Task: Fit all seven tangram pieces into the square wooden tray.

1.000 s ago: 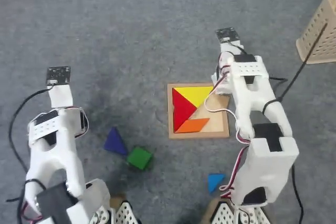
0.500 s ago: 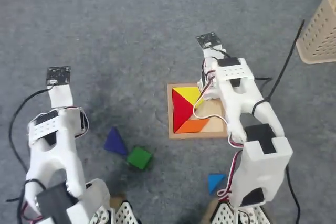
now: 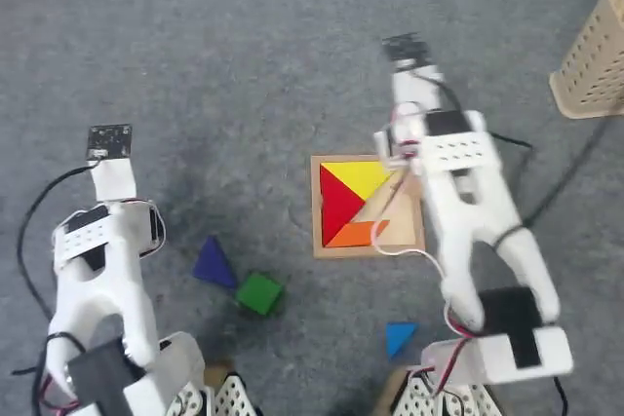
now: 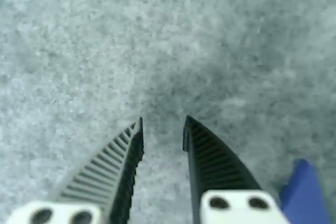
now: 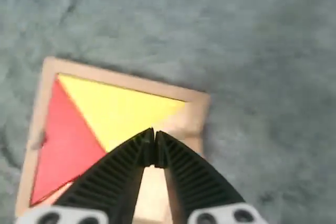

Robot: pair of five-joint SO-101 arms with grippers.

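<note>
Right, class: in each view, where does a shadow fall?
High view: soft shadow on the carpet beside the left arm, darker under the green cube. Left wrist view: dim patch beyond the left gripper. Right wrist view: thin shadow outside the rim of the tray.

The gripper [image 4: 164,121] hangs over grey carpet [image 4: 157,35]. Its two ridged fingers are parted by a narrow gap, with nothing between them. A blue piece [image 4: 305,195] lies on the carpet just outside one finger, back near the gripper's base, partly out of frame.
</note>
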